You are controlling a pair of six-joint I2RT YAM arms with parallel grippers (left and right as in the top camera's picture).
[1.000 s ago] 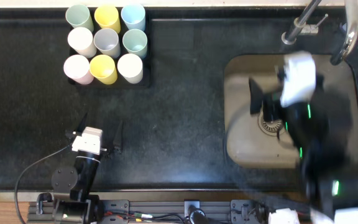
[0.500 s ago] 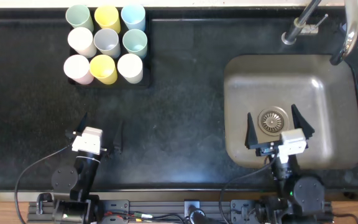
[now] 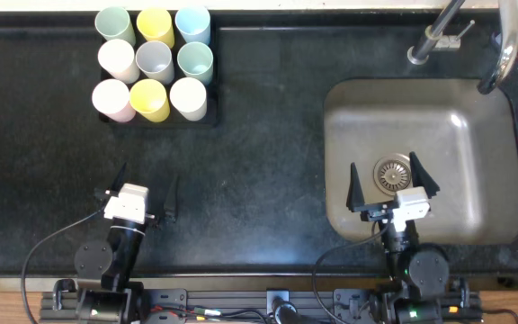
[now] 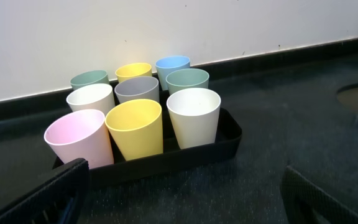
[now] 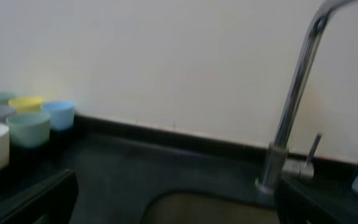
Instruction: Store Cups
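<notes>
No text, label, number or sign can be read anywhere: the cups [image 3: 154, 63] at ten o'clock, their black tray [image 4: 229, 134], the countertop [image 3: 259, 135], sink [image 3: 475, 117] and faucet [image 3: 434, 36] show plain surfaces.

Nine cups [image 3: 155, 61] in the upper left of the frame: two yellow, two white, two green, one blue, one grey, one pink. One black tray [image 4: 227, 138]. One sink [image 3: 475, 126], one tap [image 3: 439, 31]. One left hand [image 3: 145, 184], one right hand [image 3: 384, 174].
</notes>
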